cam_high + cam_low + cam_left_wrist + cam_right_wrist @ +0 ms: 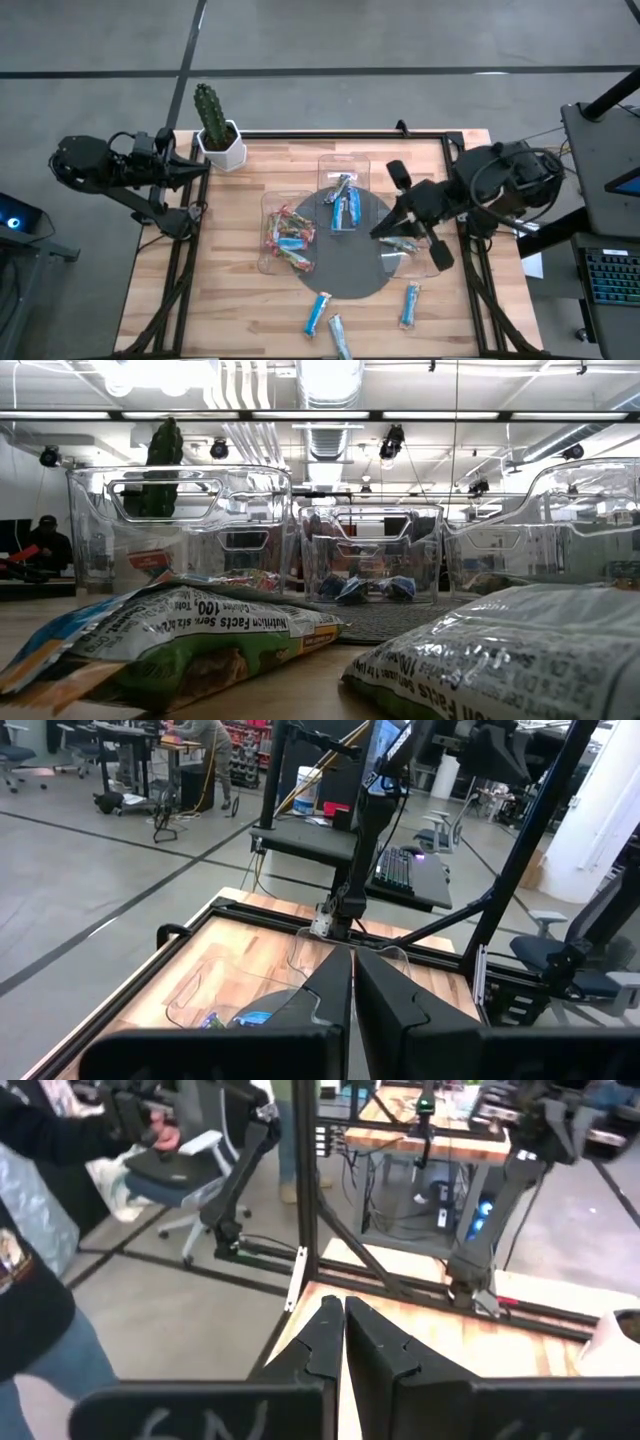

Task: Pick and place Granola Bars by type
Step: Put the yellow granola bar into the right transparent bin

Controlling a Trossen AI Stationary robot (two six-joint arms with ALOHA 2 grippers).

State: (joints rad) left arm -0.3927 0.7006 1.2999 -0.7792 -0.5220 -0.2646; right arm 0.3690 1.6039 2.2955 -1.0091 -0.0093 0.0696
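Two dark arms, black looped cables, right claw [343,1330] with angular black fingers

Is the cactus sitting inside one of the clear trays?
No. The cactus stands in its own white pot at the table's far left corner, apart from the clear trays.

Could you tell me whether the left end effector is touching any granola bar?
Apart. The high view shows the left end effector beside the cactus pot, far from the granola bars.

Potted cactus [212,122] at the table's [240,300] far left corner, three clear trays [287,236] clustered mid-table around a round mat [350,280], wrapped granola bars [291,238] inside the trays, three more bars [317,312] loose along the near edge.
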